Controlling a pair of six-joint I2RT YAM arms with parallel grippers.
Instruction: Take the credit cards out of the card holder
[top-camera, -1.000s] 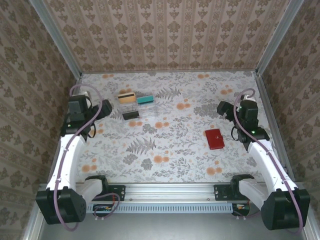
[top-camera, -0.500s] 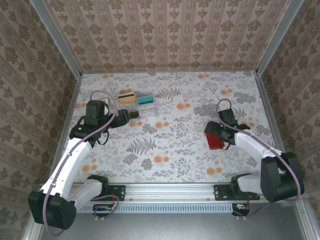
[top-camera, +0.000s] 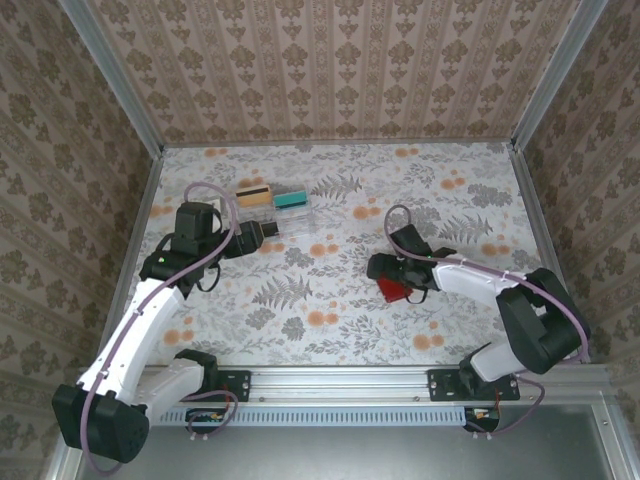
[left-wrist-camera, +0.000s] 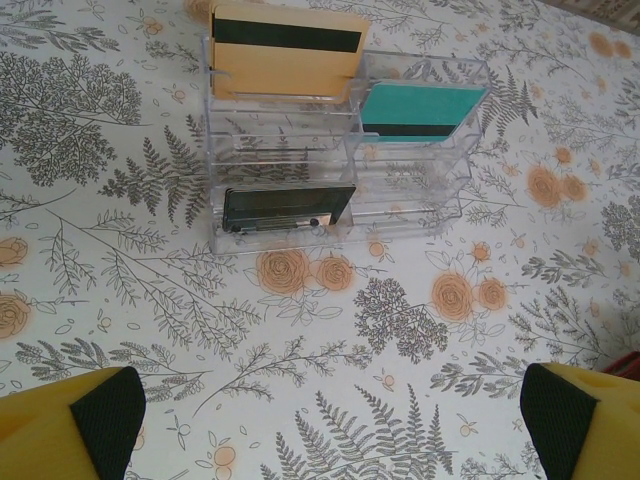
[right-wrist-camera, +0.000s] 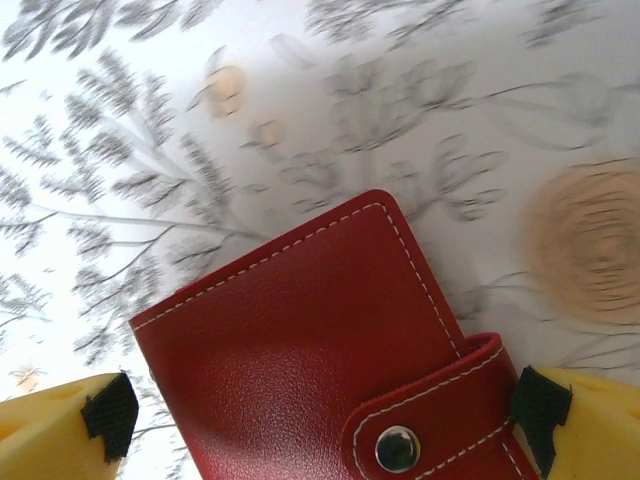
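The card holder (top-camera: 394, 290) is a red wallet lying flat right of the table's middle, snapped closed by its tab (right-wrist-camera: 440, 420). My right gripper (top-camera: 385, 270) is low over it, open, fingers straddling the card holder (right-wrist-camera: 300, 360) with the pads beside its two edges. The credit cards stand in a clear tray (left-wrist-camera: 400, 205): tan with a dark stripe (left-wrist-camera: 285, 55), teal (left-wrist-camera: 420, 108), black (left-wrist-camera: 288, 207). My left gripper (top-camera: 252, 236) hovers open just before the tray, nothing between its fingers (left-wrist-camera: 75, 425).
The tray (top-camera: 275, 213) stands at the back left of the floral table. Patterned walls with metal corner posts (top-camera: 112, 80) close in three sides. The rail (top-camera: 330, 380) carrying the arm bases runs along the near edge.
My right arm swung left and down onto the wallet, which has slid left toward the table's middle with the gripper. My left arm reached toward the tray, then held nearly still.
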